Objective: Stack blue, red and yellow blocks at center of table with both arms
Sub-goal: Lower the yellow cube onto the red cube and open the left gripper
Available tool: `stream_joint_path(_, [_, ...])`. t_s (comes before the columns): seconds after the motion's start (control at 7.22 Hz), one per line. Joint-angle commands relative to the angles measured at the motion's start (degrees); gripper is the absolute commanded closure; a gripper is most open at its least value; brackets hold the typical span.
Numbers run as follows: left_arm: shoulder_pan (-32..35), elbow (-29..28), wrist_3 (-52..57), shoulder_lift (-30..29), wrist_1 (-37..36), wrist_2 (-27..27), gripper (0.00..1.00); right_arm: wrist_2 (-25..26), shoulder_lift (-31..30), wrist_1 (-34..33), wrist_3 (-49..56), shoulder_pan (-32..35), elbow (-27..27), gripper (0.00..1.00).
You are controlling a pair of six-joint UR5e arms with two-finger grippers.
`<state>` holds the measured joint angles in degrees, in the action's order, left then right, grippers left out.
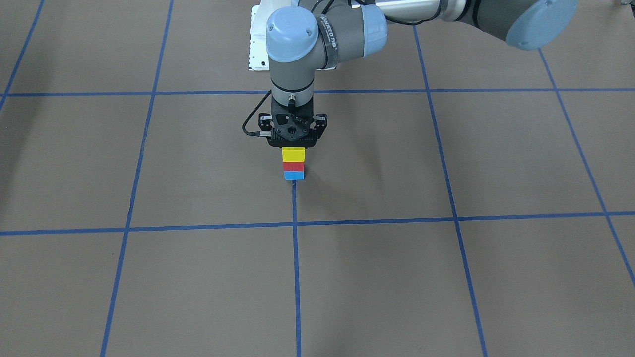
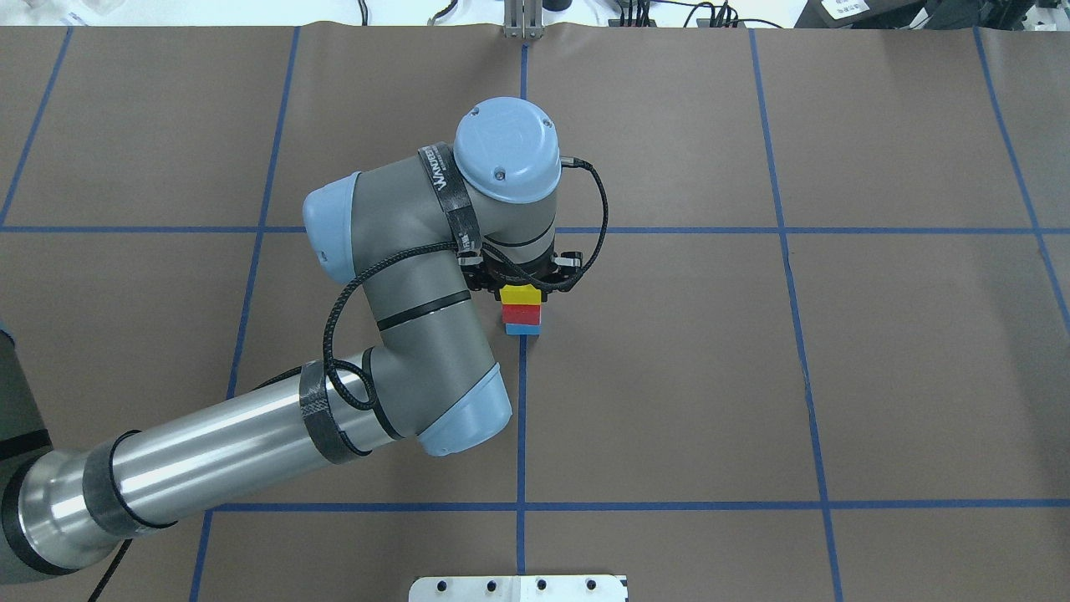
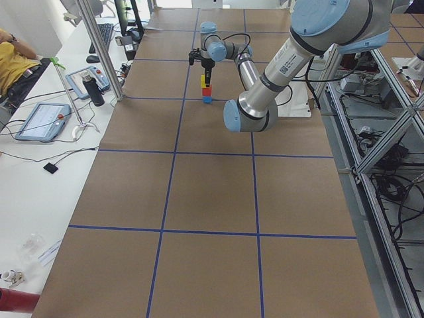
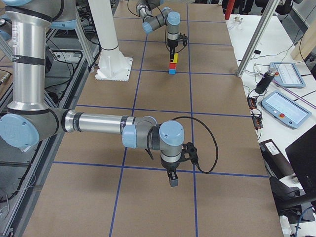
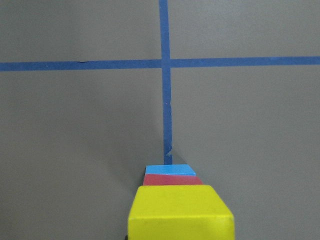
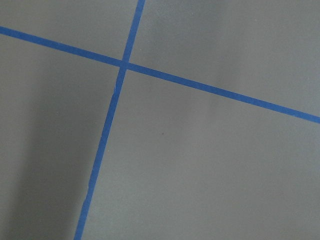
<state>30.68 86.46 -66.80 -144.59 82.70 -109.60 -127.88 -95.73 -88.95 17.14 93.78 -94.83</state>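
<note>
A stack stands at the table's centre on a blue tape line: a yellow block (image 1: 293,154) on a red block (image 1: 293,166) on a blue block (image 1: 293,175). It also shows in the overhead view (image 2: 522,294) and the left wrist view (image 5: 180,212). My left gripper (image 1: 292,145) points straight down at the yellow block. It is partly closed, with its fingers gripping the block's sides. My right gripper (image 4: 173,181) hangs over bare table far from the stack, and I cannot tell its state.
Brown paper with a blue tape grid (image 2: 521,505) covers the table. The white robot base plate (image 1: 258,44) lies behind the stack. Tablets (image 3: 41,120) and a bottle sit on the side bench beyond the table edge.
</note>
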Motion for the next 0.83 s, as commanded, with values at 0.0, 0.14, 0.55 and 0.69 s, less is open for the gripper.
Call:
stream_joint_path(0.0, [0.0, -0.1, 0.0, 0.2, 0.0, 0.1, 0.62, 0.0, 0.0, 0.0, 0.0, 0.0, 0.0, 0.00])
stream_joint_path(0.14, [0.0, -0.1, 1.8, 0.3, -0.1, 0.0, 0.52, 0.0, 0.0, 0.0, 0.0, 0.0, 0.0, 0.00])
stream_joint_path(0.55, [-0.2, -0.1, 2.3, 0.3, -0.1, 0.1, 0.45, 0.1, 0.3, 0.0, 0.0, 0.0, 0.1, 0.00])
stream_joint_path(0.69, [-0.3, -0.1, 2.3, 0.3, -0.1, 0.0, 0.41, 0.1, 0.5, 0.0, -0.1, 0.0, 0.1, 0.00])
